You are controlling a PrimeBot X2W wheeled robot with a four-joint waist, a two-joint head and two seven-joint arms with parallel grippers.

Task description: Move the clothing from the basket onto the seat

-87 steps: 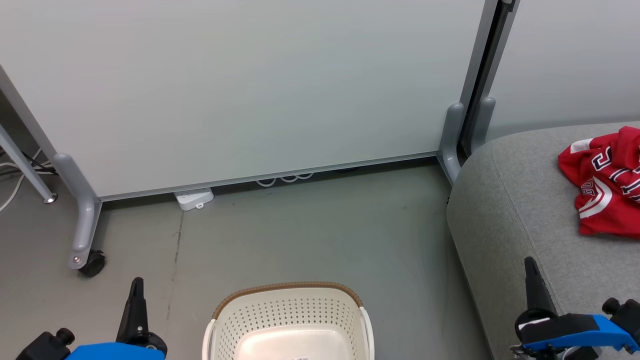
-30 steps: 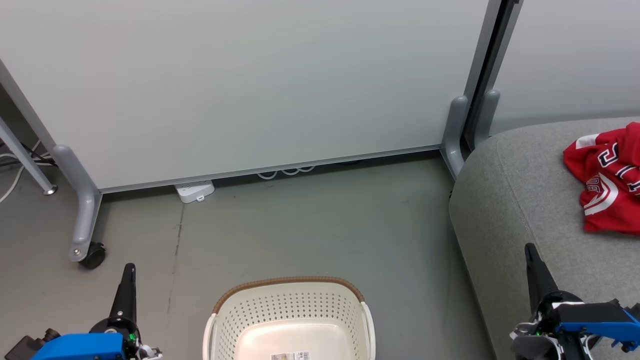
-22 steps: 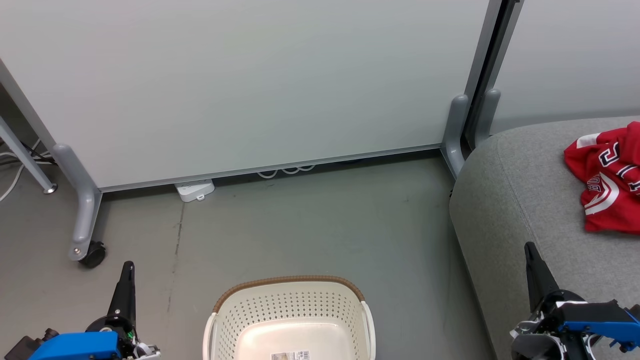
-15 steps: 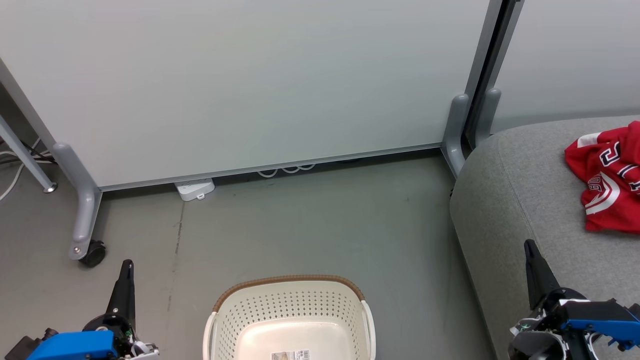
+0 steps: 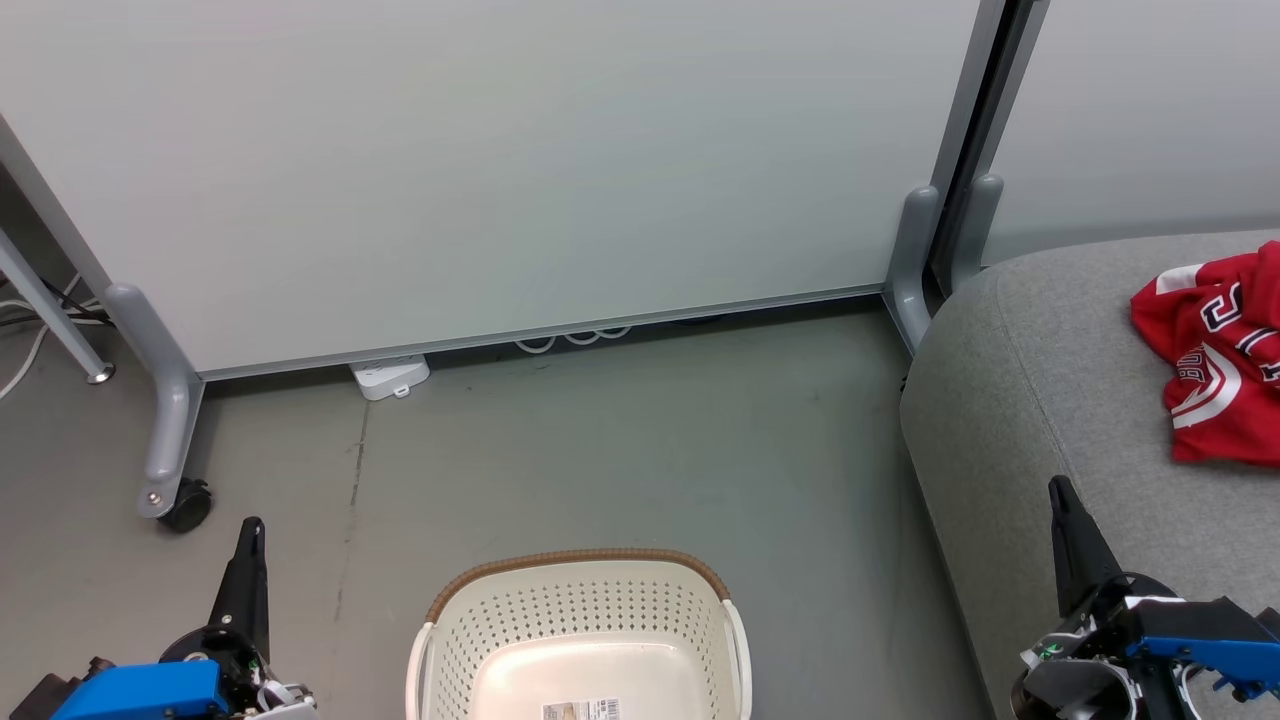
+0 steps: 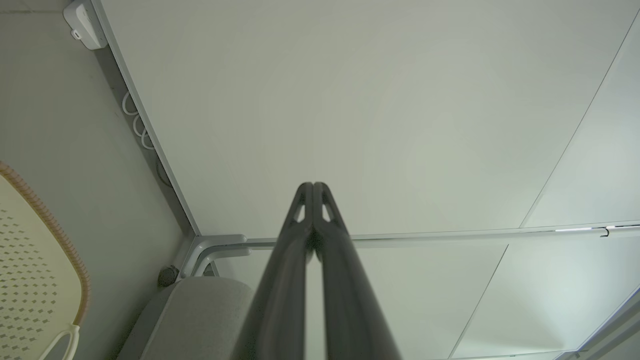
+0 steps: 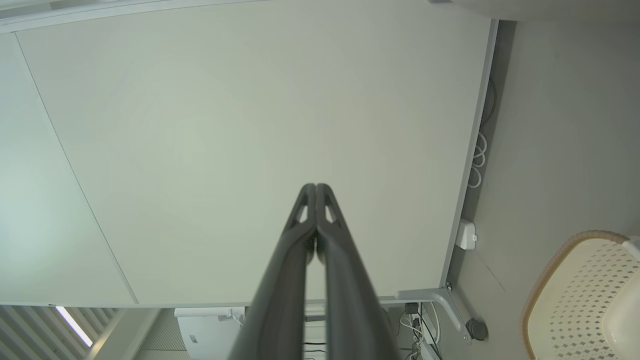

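Head view: I have open grey floor (image 5: pixel 620 440) ahead, bounded at the far side by the pale partition panel (image 5: pixel 500 170) on its castered foot (image 5: pixel 172 470). The basket (image 5: pixel 580 556) sits at the bottom centre, its near half cut off by the frame edge. What I can see of its inside is bare cream plastic with a label. The seat (image 5: pixel 1020 380) fills the right side, its rounded corner standing near the panel's right post. The clothing (image 5: pixel 1215 370) lies crumpled on the seat top, running out of frame on the right (the lettering is only partly readable). The left gripper (image 5: pixel 250 530) hangs left of the basket with its fingers pressed together and nothing in them. The right gripper (image 5: pixel 1058 495) is closed and empty too. It hovers over the seat's near part, with the clothing beyond it and to its right, clear of the tips.

Left wrist view: the fingers meet at the tips against the blank panel, with a slice of the basket rim at the left edge and a corner of the seat below.

Right wrist view: the tips are together and hold nothing, the basket corner shows at the lower right, and a white power strip (image 7: pixel 467 235) lies at the panel's foot.
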